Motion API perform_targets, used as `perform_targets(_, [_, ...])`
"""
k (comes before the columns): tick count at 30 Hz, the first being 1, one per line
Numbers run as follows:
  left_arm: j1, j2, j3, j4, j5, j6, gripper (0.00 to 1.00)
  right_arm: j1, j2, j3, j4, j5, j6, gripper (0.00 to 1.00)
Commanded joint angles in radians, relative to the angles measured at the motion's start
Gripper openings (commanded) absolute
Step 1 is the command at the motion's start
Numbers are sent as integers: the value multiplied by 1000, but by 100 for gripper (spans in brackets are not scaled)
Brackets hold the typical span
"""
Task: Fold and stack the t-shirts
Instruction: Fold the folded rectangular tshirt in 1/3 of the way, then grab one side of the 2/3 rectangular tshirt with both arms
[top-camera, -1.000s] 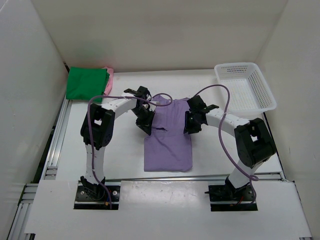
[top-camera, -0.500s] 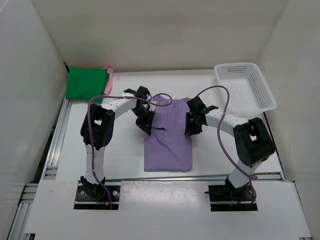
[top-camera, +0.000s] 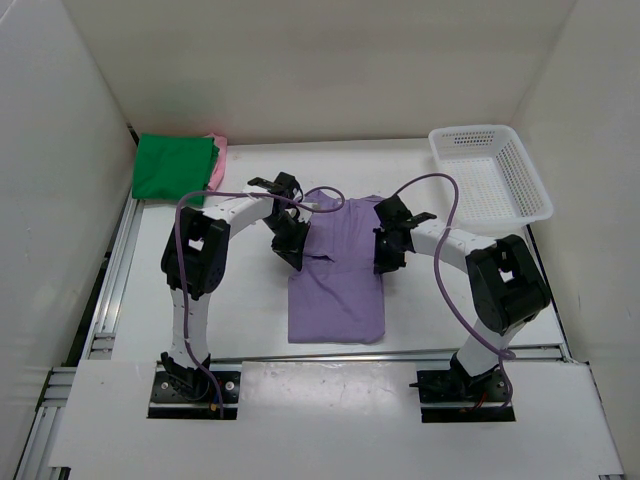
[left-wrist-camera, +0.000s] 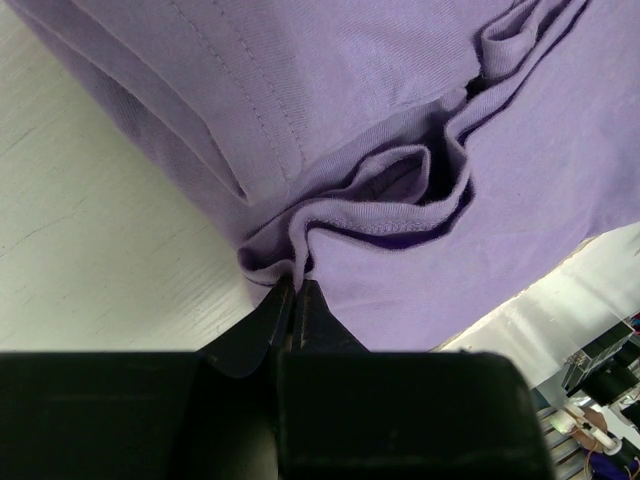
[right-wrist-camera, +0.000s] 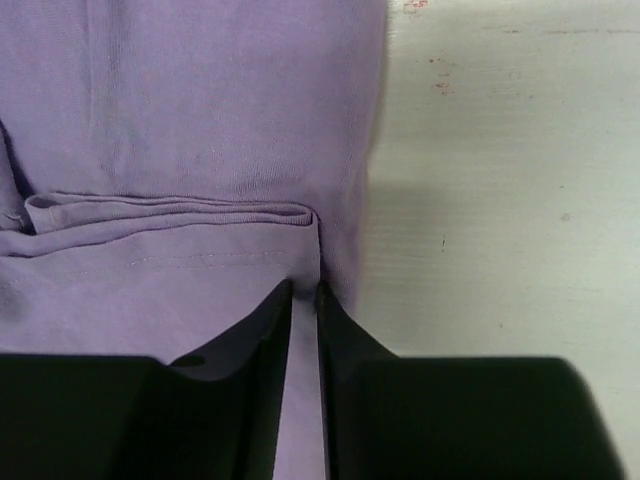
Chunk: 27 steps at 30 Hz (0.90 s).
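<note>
Seemingly, left gripper (left-wrist-camera: 297, 287) and right gripper (right-wrist-camera: 303, 292) pinch purple shirt (top-camera: 335, 290) edges.

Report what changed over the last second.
The right tool narrowed its jaws onto the right edge of the light purple cloth t-shirt. The left tool stayed pinched on its left edge; the shirt, the folded bright green t-shirt and white plastic mesh basket did not move.

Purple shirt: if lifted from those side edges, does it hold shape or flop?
Likely flops: the purple shirt bunches into soft folds at the shut left gripper. Probably sags between holds: its thin layers lie flat. May slip; only the hem edge is pinched.
</note>
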Motion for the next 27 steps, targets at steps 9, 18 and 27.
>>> perform_targets(9, [-5,-74,20,4,4,7,10,3,-50,-5,-3,27,22,0])
perform_targets(18, [-34,-141,20,13,-42,7,10,3,-203,-139,52,187,125,0])
perform_targets(27, [-34,-80,38,23,-131,7,10,3,-78,-59,43,164,83,0])
